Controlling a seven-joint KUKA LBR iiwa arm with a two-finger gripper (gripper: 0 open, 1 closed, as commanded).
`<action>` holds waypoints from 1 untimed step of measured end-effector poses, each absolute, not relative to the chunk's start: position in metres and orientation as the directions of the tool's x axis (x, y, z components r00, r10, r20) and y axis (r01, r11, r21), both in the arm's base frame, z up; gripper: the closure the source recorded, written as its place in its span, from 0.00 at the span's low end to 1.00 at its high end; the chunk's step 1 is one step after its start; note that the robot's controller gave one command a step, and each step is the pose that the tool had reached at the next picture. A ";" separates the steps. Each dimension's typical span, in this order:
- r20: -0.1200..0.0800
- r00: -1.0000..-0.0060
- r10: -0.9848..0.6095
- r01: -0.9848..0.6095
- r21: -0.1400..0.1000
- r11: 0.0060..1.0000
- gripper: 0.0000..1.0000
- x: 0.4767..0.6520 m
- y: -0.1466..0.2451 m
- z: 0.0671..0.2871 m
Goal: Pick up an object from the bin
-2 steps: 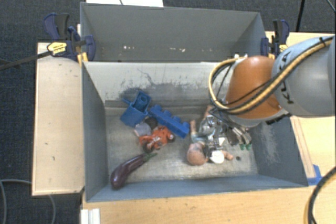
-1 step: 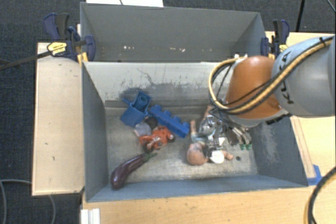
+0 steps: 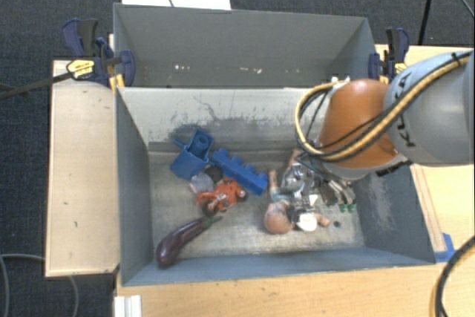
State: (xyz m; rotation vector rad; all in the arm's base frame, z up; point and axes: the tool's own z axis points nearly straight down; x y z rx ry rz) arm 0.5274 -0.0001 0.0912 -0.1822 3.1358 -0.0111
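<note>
Where the arm comes in from the right, its gripper [image 3: 300,189] hangs low over the right half of the floor of the bin [image 3: 245,48], just above a small cluster near the front wall. Nearest beneath it lies a pinkish-brown lump [image 3: 277,220], at the front of the floor, right of the middle. It looks roundish, so its long axis and the way it points cannot be made out, though a thin tan strip seems to run from it toward the far wall. Just beside it to the right sit a white piece [image 3: 306,222] and, next along, a small pink bit [image 3: 324,220] of the same doll as the lump, the white piece too small to identify. Whether the tool is spread wide or drawn narrow cannot be told: its tip reads as a tangle of grey metal, partly hidden under the orange cover [image 3: 356,122] and the looped cables [image 3: 312,111] on the wrist. Some dark specks under the wrist's right side are also unclear. Left of the gripper lies a blue plastic toy [image 3: 223,163], its long axis running from far left to near right, with a separate boxy block at the far-left end. Against its near side are a pale lilac piece [image 3: 200,180] and an orange-red toy [image 3: 221,194]. A purple aubergine [image 3: 180,240] lies at the front left, fat end toward the front-left corner, thin end toward the orange-red toy. Counted: at least seven loose things in all.
</note>
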 end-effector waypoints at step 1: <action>-0.023 -0.992 -0.121 -0.121 0.001 0.993 1.00 0.520 -0.022 0.089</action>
